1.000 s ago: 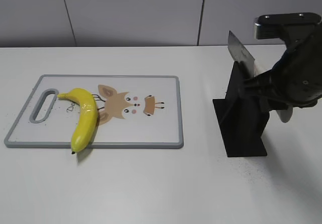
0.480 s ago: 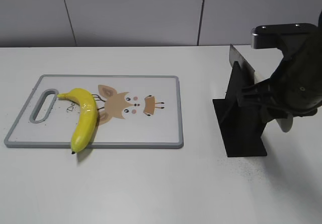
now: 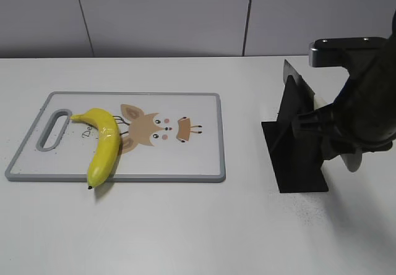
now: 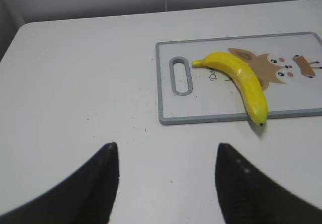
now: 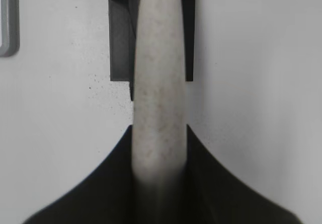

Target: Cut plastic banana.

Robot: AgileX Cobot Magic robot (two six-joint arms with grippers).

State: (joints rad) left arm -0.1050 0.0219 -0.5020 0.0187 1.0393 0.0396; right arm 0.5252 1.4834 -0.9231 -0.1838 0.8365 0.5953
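Right end effector [image 5: 160, 183] is clamping the knife handle [image 5: 158, 108] at the stand [image 3: 297, 157]; plastic banana [image 3: 102, 145] is lying well leftward, long axis front-to-back; left end effector [image 4: 166, 183], fingers apart, is hovering nearer.

a white cutting board [image 3: 161, 157] with a grey rim is lying flat on the left half of the white desk [image 3: 185, 225], showing a cartoon animal print [image 3: 151, 128] near its middle and an oblong handle slot [image 3: 54, 128] at its left end. well apart to the right, a black knife stand [image 3: 297, 157] is sitting on the desk (its flat base pointing toward the camera), and a grey blade [image 3: 301, 84] is sticking up from behind its top edge. in the right wrist view a pale speckled knife handle [image 5: 158, 93] is running down over the stand. grey wall panels [image 3: 161, 15] are closing off the back.
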